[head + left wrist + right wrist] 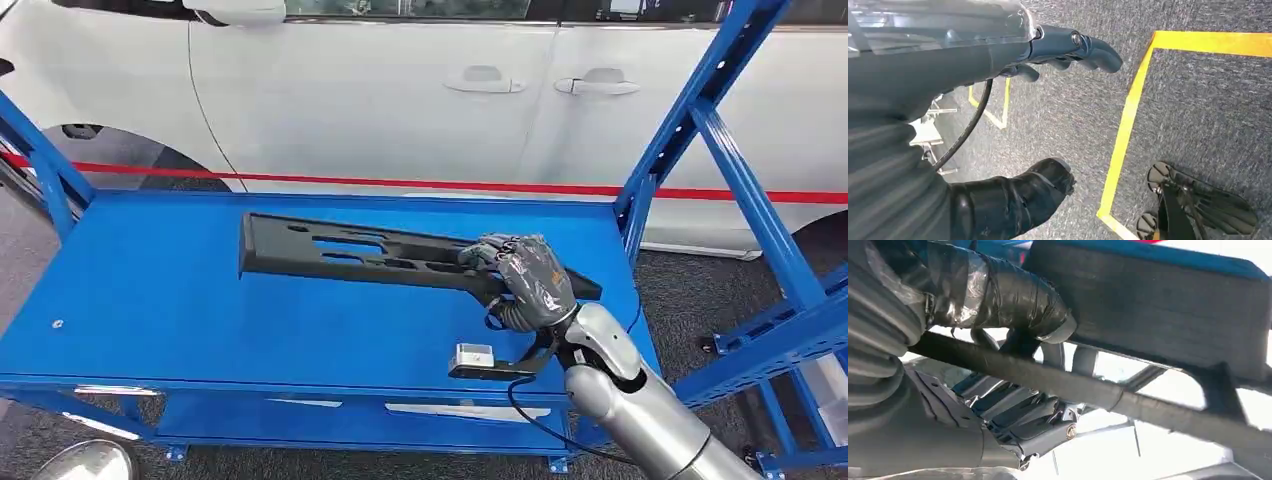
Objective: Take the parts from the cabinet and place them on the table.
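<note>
Gripping the black part (370,255), the right hand (530,280) reaches forward.

No text, label, brand, number or sign can be read in any of the views.
</note>
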Action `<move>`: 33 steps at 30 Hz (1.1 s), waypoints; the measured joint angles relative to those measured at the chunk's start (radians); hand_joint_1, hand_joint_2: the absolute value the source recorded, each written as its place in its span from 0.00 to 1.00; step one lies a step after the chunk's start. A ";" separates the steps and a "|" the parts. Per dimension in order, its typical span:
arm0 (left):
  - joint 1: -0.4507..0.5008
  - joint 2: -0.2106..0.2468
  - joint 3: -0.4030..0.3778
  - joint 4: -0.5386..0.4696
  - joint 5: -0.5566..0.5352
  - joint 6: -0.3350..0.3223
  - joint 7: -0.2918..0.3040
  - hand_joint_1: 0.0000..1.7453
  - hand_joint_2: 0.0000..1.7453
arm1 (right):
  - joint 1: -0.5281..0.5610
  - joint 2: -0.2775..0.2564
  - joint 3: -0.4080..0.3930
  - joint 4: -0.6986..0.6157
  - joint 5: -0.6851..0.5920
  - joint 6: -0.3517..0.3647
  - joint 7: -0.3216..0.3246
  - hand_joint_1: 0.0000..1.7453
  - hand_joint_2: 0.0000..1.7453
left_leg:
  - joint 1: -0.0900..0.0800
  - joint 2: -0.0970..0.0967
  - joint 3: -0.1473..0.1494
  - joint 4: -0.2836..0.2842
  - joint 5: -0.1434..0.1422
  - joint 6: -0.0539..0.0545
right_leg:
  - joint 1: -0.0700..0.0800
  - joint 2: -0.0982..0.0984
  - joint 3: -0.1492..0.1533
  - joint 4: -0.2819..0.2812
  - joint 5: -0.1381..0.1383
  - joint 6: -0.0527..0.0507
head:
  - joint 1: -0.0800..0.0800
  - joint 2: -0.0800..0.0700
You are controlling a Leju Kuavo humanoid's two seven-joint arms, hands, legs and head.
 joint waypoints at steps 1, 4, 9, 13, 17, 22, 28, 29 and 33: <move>0.000 0.000 0.002 0.000 0.003 0.003 -0.007 0.00 1.00 | 0.002 -0.001 -0.003 -0.006 -0.011 -0.003 -0.015 1.00 1.00 | 0.000 0.000 0.000 0.000 0.000 0.000 | 0.000 0.000 0.000 0.000 0.000 0.000 | 0.000 0.000; 0.000 -0.002 0.005 0.000 0.003 0.016 -0.016 0.00 1.00 | 0.014 -0.010 -0.016 -0.058 -0.069 0.014 -0.066 1.00 1.00 | -0.002 0.000 -0.001 0.002 -0.001 0.001 | -0.002 -0.001 0.000 -0.001 0.001 0.001 | 0.000 0.000; 0.000 -0.002 0.005 0.000 -0.009 0.021 -0.013 0.00 1.00 | 0.027 -0.019 -0.018 -0.140 -0.072 0.075 -0.088 1.00 1.00 | -0.006 -0.001 -0.003 0.003 -0.002 0.002 | -0.008 0.000 -0.001 -0.001 0.001 0.004 | 0.000 0.000; 0.000 -0.002 0.005 -0.001 -0.014 0.024 -0.012 0.00 1.00 | 0.029 -0.028 -0.011 -0.177 -0.071 0.086 -0.108 1.00 1.00 | -0.011 -0.001 -0.003 0.004 0.000 0.011 | -0.014 0.000 -0.001 -0.004 0.005 0.014 | 0.000 0.000; -0.003 -0.005 0.005 -0.001 -0.020 0.024 -0.010 0.00 1.00 | 0.028 -0.048 -0.002 -0.204 -0.069 0.085 -0.130 1.00 1.00 | 0.003 0.009 -0.001 -0.026 0.031 0.034 | -0.011 -0.003 -0.039 0.106 -0.098 0.025 | 0.001 0.000; -0.002 -0.005 0.005 -0.001 -0.021 0.024 -0.008 0.00 1.00 | 0.031 -0.065 0.019 -0.214 -0.061 0.085 -0.140 1.00 1.00 | 0.009 0.011 -0.029 -0.009 0.039 0.026 | -0.034 -0.006 -0.049 0.226 -0.135 0.044 | 0.001 0.000; -0.002 -0.006 0.005 -0.002 -0.021 0.023 -0.008 0.00 1.00 | 0.023 -0.069 0.038 -0.226 -0.060 0.085 -0.140 1.00 1.00 | 0.011 0.001 -0.056 0.013 0.057 -0.020 | -0.029 0.003 0.056 0.026 -0.067 0.035 | 0.000 0.000; -0.001 -0.008 0.005 -0.002 -0.021 0.022 -0.008 0.00 1.00 | 0.023 -0.069 0.040 -0.227 -0.060 0.085 -0.140 1.00 1.00 | 0.013 0.000 -0.059 0.012 0.062 -0.028 | -0.029 0.002 0.051 0.024 -0.061 0.025 | 0.001 0.000; 0.001 -0.008 0.005 -0.002 -0.022 0.022 -0.007 0.00 1.00 | 0.022 -0.069 0.043 -0.240 -0.077 0.087 -0.152 1.00 1.00 | 0.019 0.004 -0.124 0.171 -0.104 -0.038 | -0.028 -0.003 0.007 0.019 -0.022 -0.012 | 0.000 0.000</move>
